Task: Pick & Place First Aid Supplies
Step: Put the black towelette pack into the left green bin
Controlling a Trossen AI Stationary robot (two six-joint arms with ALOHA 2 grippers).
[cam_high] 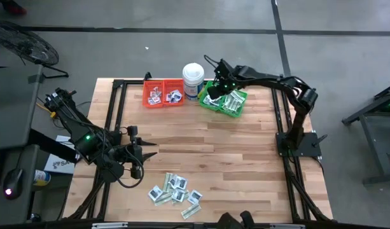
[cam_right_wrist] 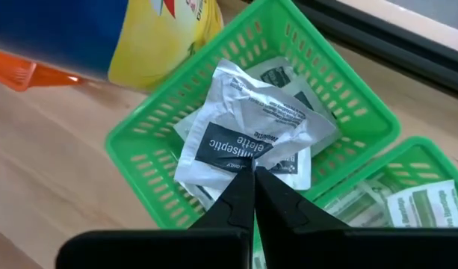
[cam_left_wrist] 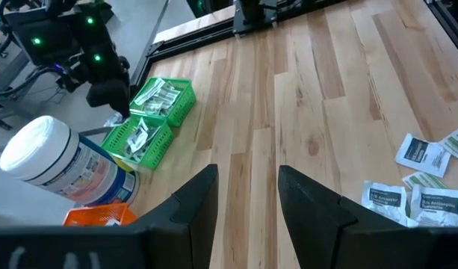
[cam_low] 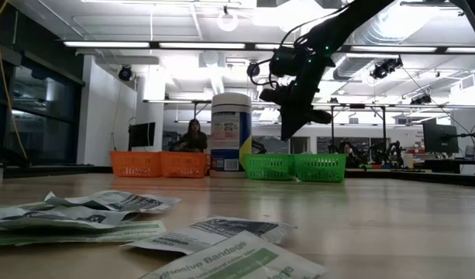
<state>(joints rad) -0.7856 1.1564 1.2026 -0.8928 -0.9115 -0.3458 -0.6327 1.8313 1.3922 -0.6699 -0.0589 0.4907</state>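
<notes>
Wooden table (cam_high: 245, 159) with black frame rails along both sides, both arms over it

Left arm reaches in from the left edge, left gripper (cam_high: 144, 152) hovers high over bare wood near the table's left side, fingers (cam_left_wrist: 195, 205) partly spread with a clear gap, nothing between them

Right arm comes from the right rail and stretches to the far middle, right gripper (cam_high: 212, 91) hangs above the green bins. Fingertips are pressed together and pinch the edge of one square white packet (cam_right_wrist: 243, 138) with a dark label; that packet dangles crumpled just over the left green bin (cam_right_wrist: 150, 175), apparently clear of the packets lying in it

Far edge, left to right: two red-orange bins (cam_high: 163, 93) side by side with a few white packets inside, tall white tub (cam_high: 193, 80) with blue and yellow label standing upright between the bin pairs, then the two green bins (cam_high: 225, 100). Left green bin holds white square packets, right green bin (cam_right_wrist: 430, 161) holds green-and-white strips

Loose pile of first aid packets (cam_high: 175, 191) lies flat on the near middle of the table, well apart from the bins: mixed white squares and pale green strips, some overlapping. Closest strip in the low view reads "Adhesive Bandage" (cam_low: 237, 263)

Person (cam_low: 194, 133) seated in the room far behind the table
</notes>
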